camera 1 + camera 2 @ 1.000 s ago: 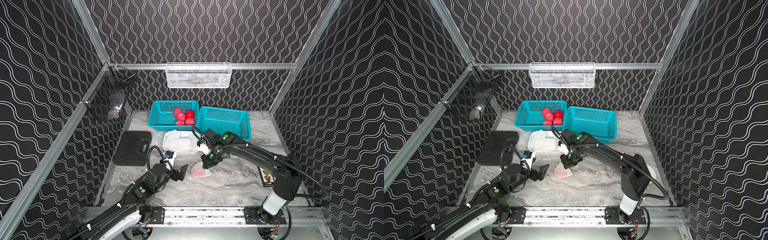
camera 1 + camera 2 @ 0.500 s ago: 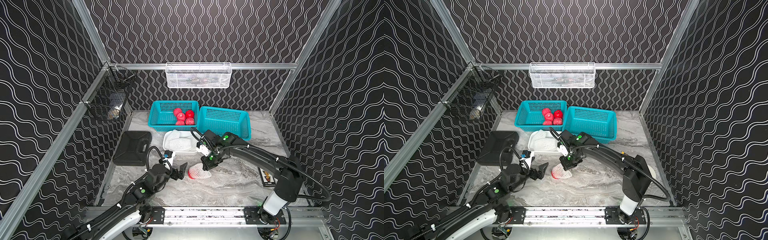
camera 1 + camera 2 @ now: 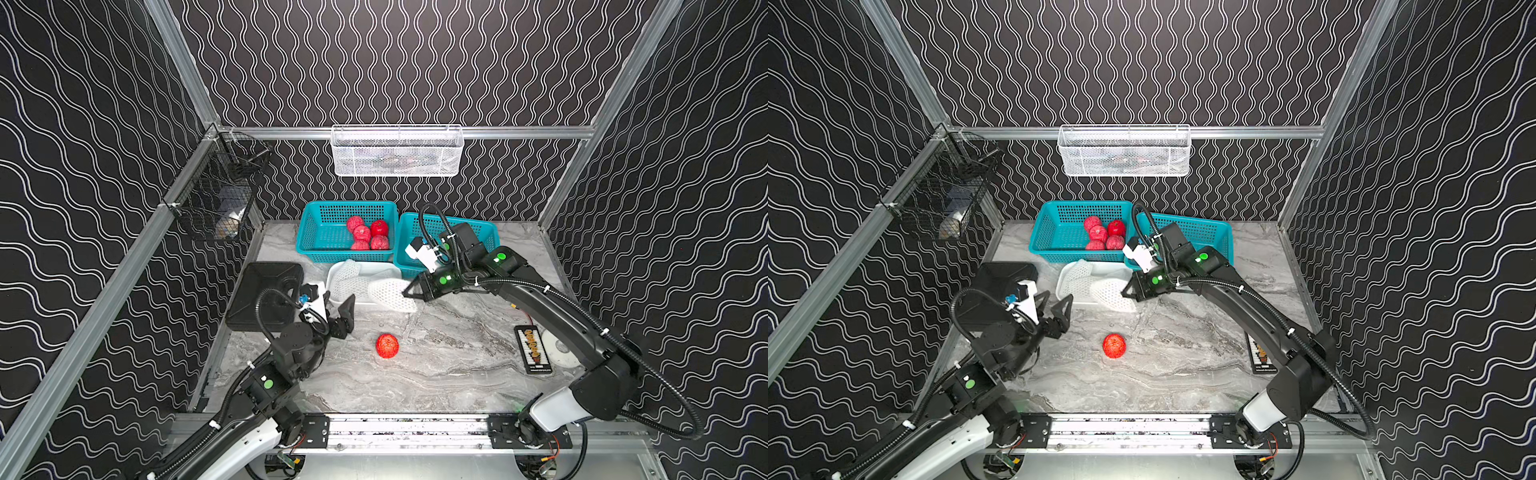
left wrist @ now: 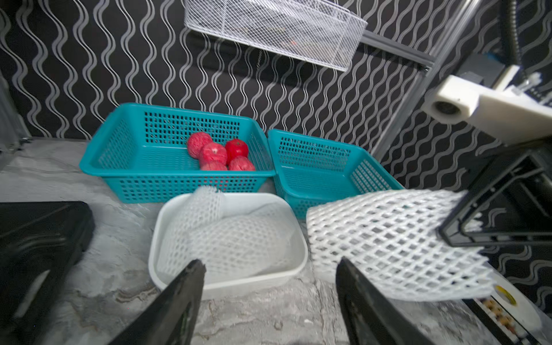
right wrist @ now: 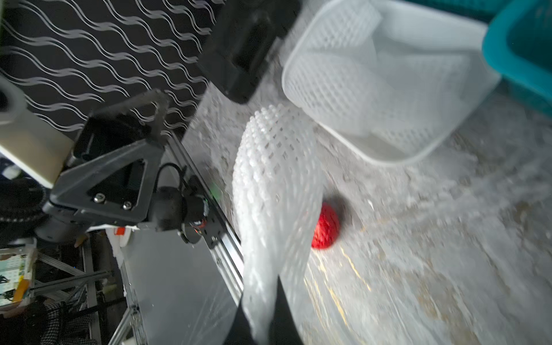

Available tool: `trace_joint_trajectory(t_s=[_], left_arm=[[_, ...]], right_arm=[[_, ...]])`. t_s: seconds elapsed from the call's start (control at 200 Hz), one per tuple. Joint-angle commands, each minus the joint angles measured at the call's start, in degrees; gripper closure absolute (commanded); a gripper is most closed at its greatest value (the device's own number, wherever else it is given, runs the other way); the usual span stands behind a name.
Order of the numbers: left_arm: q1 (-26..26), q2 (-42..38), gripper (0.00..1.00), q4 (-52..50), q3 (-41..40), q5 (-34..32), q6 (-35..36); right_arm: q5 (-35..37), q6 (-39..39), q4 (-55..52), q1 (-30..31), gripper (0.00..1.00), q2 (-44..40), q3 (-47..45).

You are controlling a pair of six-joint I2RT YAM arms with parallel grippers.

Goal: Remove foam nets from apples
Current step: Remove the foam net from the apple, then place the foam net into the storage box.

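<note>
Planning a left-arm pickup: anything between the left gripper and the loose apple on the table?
Nothing: only bare table between left gripper and apple, in both top views.

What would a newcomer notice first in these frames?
A bare red apple sits alone on the marble top, between the two arms. Behind it the right gripper pinches an empty foam net in the air beside the white tub, which holds more nets. Five more apples cluster in one teal basket at the back.

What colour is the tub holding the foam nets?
White tub; clearest in the left wrist view.
</note>
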Motion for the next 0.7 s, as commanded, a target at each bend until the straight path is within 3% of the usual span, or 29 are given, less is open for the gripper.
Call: trace_joint_trajectory(t_s=[0.0, 0.18, 0.315, 0.45, 0.696], left_arm=[[1.54, 5.35, 0.33, 0.77, 5.36, -5.39, 1.95], [11.13, 13.9, 0.43, -0.14, 11.29, 8.28, -1.93], [17.84, 19.57, 0.44, -0.13, 12.75, 16.06, -4.52], [20.31, 25.88, 0.46, 1.19, 12.8, 19.77, -5.05], [20.02, 38.07, 0.47, 5.53, 12.43, 24.75, -2.5]], right_arm=[[-5.32, 5.32, 20.28, -0.8, 1.0, 3.65, -0.14], [-7.93, 8.56, 29.1, -1.15, 1.0, 15.19, 4.22], [-3.8, 10.5, 33.3, -1.36, 1.0, 20.55, 2.26], [-1.14, 11.18, 34.68, -1.38, 1.0, 24.09, -0.62], [5.76, 9.0, 33.18, -1.37, 1.0, 27.54, -2.7]])
